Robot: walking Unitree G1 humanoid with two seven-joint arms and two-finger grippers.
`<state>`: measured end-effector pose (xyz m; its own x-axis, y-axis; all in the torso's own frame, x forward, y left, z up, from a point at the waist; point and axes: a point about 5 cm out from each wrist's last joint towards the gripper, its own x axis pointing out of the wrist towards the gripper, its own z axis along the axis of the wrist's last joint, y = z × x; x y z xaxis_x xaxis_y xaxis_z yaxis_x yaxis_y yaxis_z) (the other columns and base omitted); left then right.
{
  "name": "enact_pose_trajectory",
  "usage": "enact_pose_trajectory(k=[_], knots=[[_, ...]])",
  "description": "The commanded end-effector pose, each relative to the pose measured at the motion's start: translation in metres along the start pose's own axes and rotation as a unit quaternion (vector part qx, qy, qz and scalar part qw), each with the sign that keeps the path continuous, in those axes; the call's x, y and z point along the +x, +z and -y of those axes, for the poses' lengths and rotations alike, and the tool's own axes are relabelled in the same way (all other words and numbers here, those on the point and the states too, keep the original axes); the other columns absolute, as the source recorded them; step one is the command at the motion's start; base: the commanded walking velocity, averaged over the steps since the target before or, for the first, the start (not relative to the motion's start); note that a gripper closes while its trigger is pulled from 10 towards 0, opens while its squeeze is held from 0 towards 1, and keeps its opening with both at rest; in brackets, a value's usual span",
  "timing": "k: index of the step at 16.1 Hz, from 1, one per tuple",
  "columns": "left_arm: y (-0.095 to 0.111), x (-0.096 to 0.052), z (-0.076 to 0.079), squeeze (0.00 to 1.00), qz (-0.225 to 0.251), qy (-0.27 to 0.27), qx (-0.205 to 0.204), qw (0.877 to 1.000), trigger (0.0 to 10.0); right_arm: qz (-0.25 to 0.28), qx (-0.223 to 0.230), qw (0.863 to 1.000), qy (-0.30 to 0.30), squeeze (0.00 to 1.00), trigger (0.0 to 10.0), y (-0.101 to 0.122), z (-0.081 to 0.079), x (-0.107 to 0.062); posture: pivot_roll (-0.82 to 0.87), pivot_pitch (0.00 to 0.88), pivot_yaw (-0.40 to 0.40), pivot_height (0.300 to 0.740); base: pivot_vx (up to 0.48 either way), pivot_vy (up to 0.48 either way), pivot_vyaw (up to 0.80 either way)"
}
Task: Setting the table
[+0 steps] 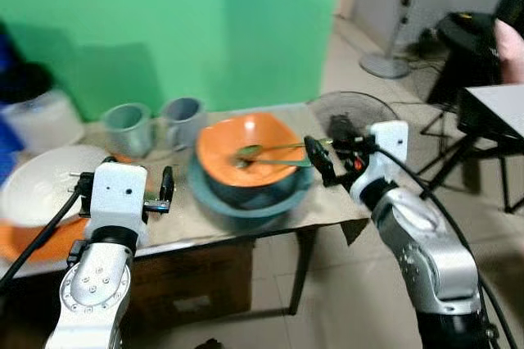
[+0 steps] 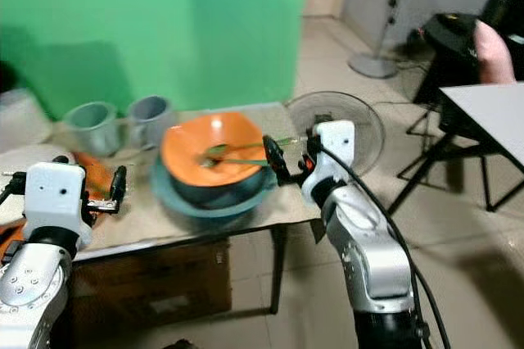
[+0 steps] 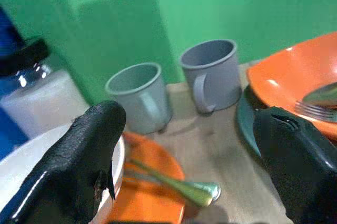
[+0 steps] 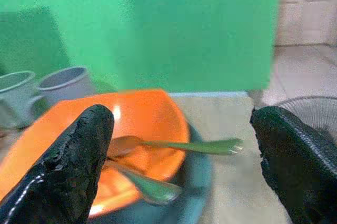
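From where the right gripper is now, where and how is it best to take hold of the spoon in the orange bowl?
Probably by the handle end of the spoon. Its green handle sticks out past the rim of the orange bowl, on the side facing the open right gripper, while its head lies inside the bowl. Come from that side, fingers closing across the thin handle. A fork lies beside it, so stay near the tip.

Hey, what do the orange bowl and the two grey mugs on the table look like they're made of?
The orange bowl looks like glossy plastic or melamine: a bright highlight sits on its smooth inside. The two grey mugs look like matte plastic, with a dull even colour and thick moulded rims and handles. Glazed ceramic can't be ruled out for either.
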<state>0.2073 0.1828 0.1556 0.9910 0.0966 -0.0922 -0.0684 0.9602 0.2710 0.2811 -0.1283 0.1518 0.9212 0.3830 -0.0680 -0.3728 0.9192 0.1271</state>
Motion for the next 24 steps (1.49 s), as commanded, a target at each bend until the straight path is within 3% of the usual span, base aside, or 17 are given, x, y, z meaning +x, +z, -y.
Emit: enact_pose_trajectory(k=[1,6,9,12,17,19,20,24], knots=[[0.007,0.001,0.001,0.00,0.012,-0.004,-0.009,1.000,10.0,-0.002,-0.008,1.000,0.002,0.00,10.0,0.001,0.003,0.001,0.01,0.000,0.043,0.740,0.000,0.000,0.00],[0.007,0.005,0.002,0.00,0.008,-0.019,-0.001,1.000,10.0,0.004,-0.008,1.000,-0.010,0.00,10.0,0.006,0.010,0.006,0.01,0.000,0.047,0.740,0.049,0.000,0.00],[0.007,0.005,0.004,0.00,0.006,-0.024,-0.004,1.000,10.0,0.001,-0.036,0.999,0.005,0.00,10.0,0.008,0.009,0.007,0.00,0.000,0.048,0.740,0.270,0.000,0.00],[0.008,0.006,0.008,0.00,0.008,-0.036,-0.002,0.999,10.0,0.001,-0.049,0.999,0.007,0.00,10.0,0.013,0.014,0.014,0.00,0.000,0.039,0.740,0.301,0.000,0.80],[0.011,0.001,0.015,0.00,0.016,-0.075,0.022,0.997,10.0,0.018,-0.081,0.993,0.081,0.00,10.0,0.041,0.021,0.025,0.01,0.000,0.030,0.740,0.131,0.000,0.32],[0.012,0.001,0.019,0.00,0.014,-0.112,0.035,0.993,10.0,0.004,-0.145,0.978,0.147,0.00,10.0,0.055,0.018,0.032,0.00,0.000,0.031,0.740,0.000,0.000,0.00],[0.015,0.000,0.024,0.00,0.018,-0.152,0.027,0.988,10.0,-0.030,-0.183,0.967,0.175,0.00,10.0,0.060,0.022,0.037,0.00,0.000,0.032,0.740,0.000,0.000,0.00],[0.024,0.001,0.037,0.00,0.022,-0.264,0.019,0.964,10.0,-0.098,-0.225,0.941,0.231,0.00,10.0,0.068,0.028,0.047,0.00,0.000,0.023,0.740,0.000,0.000,0.00]])
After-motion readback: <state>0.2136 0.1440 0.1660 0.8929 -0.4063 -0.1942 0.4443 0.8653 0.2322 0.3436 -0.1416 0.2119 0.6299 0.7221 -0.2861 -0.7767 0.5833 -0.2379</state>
